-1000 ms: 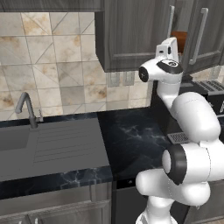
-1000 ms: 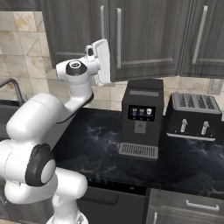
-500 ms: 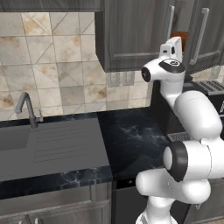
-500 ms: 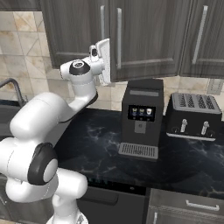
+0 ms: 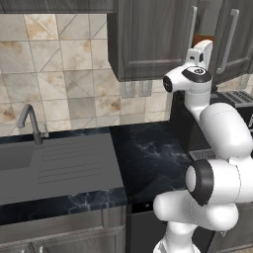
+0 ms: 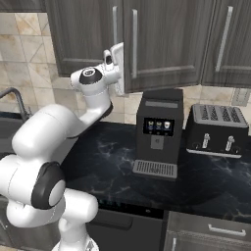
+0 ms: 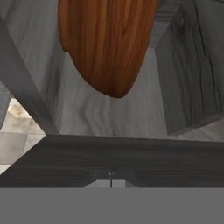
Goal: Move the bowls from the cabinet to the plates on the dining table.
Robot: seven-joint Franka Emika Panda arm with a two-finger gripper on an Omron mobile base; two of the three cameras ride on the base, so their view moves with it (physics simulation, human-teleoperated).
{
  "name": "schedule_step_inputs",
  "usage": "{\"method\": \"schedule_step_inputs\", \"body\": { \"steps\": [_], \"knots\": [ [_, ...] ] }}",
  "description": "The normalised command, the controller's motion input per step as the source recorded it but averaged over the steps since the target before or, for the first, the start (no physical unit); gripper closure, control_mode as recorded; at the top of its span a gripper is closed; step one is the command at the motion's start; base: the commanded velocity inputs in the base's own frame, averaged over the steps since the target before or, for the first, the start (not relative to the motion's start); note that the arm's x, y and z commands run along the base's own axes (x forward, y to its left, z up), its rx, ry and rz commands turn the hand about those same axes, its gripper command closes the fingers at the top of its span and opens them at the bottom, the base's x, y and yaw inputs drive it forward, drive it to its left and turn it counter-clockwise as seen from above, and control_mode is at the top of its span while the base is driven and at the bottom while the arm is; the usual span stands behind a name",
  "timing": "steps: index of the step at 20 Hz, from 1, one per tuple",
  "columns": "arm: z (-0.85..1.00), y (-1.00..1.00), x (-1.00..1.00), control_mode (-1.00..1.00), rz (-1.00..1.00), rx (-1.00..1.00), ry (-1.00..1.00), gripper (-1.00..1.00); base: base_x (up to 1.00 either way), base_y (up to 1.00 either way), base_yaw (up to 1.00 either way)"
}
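Observation:
A dark brown wood-like bowl [image 7: 109, 43] fills the top of the hand view, sitting inside the cabinet [image 7: 183, 78] between its grey inner walls. A sliver of the bowl [image 5: 203, 39] also peeks out behind my raised hand in the left base view. My gripper [image 7: 111, 178] is shut with nothing in it, at the inner side of the partly open cabinet door, in front of the bowl and apart from it. The white hand [image 6: 116, 63] sits against the bottom corner of the cabinet door [image 6: 166, 44]. The plates and the dining table are out of view.
A coffee machine [image 6: 157, 132] and a black toaster [image 6: 218, 131] stand on the black counter [image 6: 112, 157] below the cabinet. A grey sink with a tap [image 5: 29, 123] lies to the left. Long silver handles [image 5: 228, 34] run down the cabinet doors.
The hand has crept a little up and to the right, closer to the cabinet opening. The gripper stays shut.

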Motion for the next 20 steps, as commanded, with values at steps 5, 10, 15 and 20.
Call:
{"method": "schedule_step_inputs", "body": {
  "steps": [5,10,15,20],
  "knots": [
    [0.14,-0.74,-0.46,-1.0,-0.04,-0.01,-0.15,1.0,0.0,0.0,0.0],
    [0.13,-0.84,-0.52,-1.0,-0.04,-0.01,-0.17,1.0,0.0,0.0,0.0],
    [0.1,-0.89,-0.52,-1.0,-0.04,-0.01,-0.17,1.0,0.0,0.0,0.0],
    [0.1,-0.93,-0.58,-1.0,-0.04,0.0,-0.18,1.0,0.0,0.0,0.0]
  ]
}}
